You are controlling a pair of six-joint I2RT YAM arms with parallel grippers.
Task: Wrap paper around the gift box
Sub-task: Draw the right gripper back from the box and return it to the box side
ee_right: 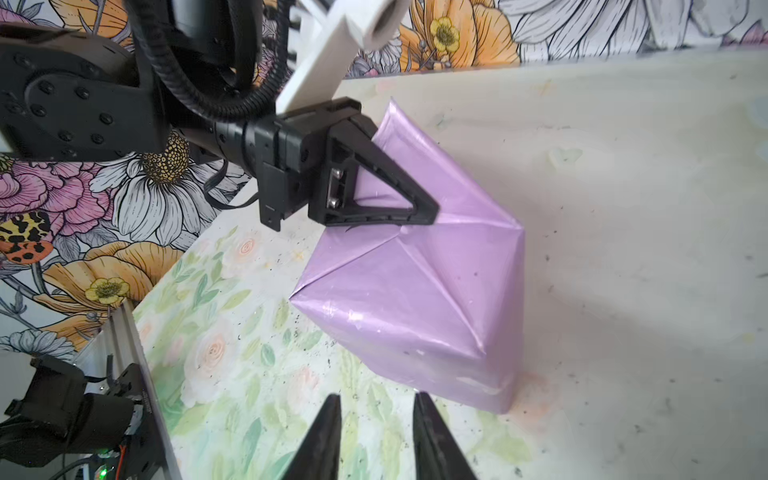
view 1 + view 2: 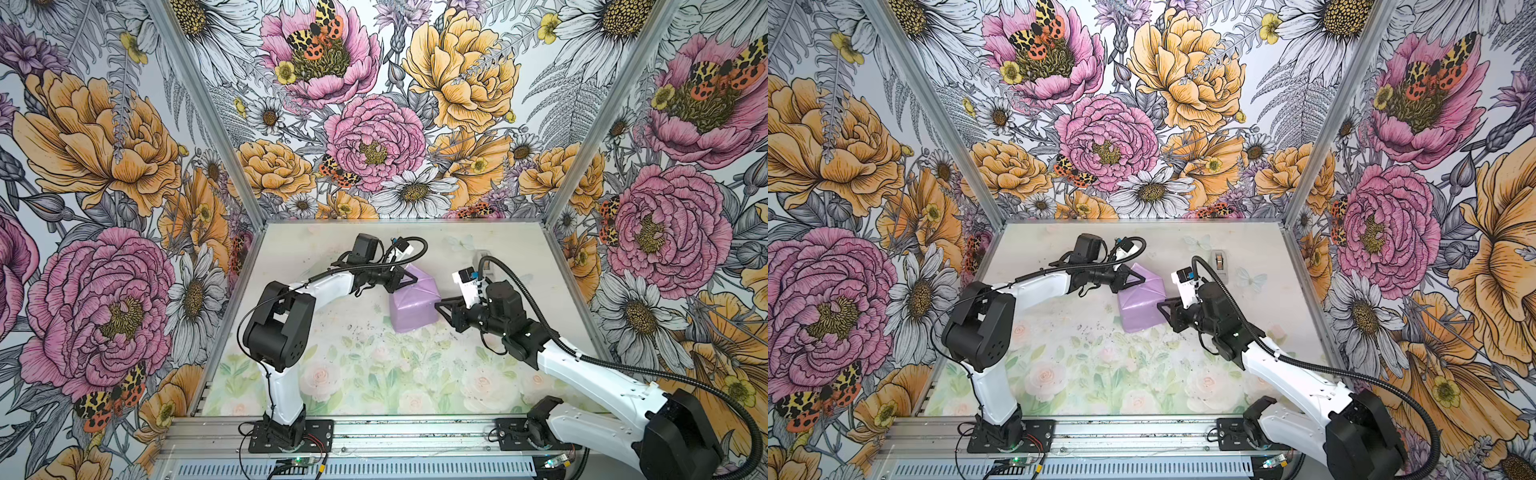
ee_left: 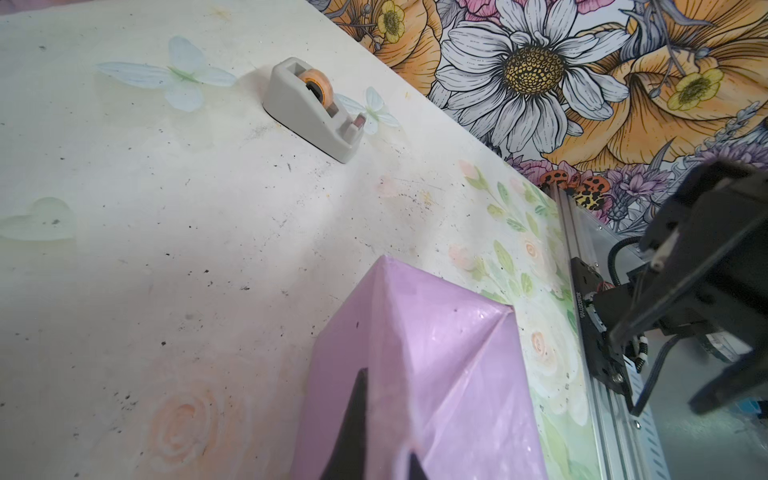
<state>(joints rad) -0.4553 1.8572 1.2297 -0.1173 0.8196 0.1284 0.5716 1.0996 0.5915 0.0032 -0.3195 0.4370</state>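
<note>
Left jaws are shut on the pointy flap of the paper (image 1: 415, 299). Right jaws, a little open and empty, face the hidden gift box just ahead.

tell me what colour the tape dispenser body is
Grey tape dispenser, with an amber tape roll; shows best in the left wrist view.

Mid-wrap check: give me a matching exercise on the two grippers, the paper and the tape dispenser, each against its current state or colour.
1 left gripper
2 right gripper
3 paper
4 tape dispenser

A grey, standing off by itself
B open, holding nothing
C lilac, folded up
D shut on the paper

Pairs: 1-D, 2-B, 3-C, 4-A
</note>
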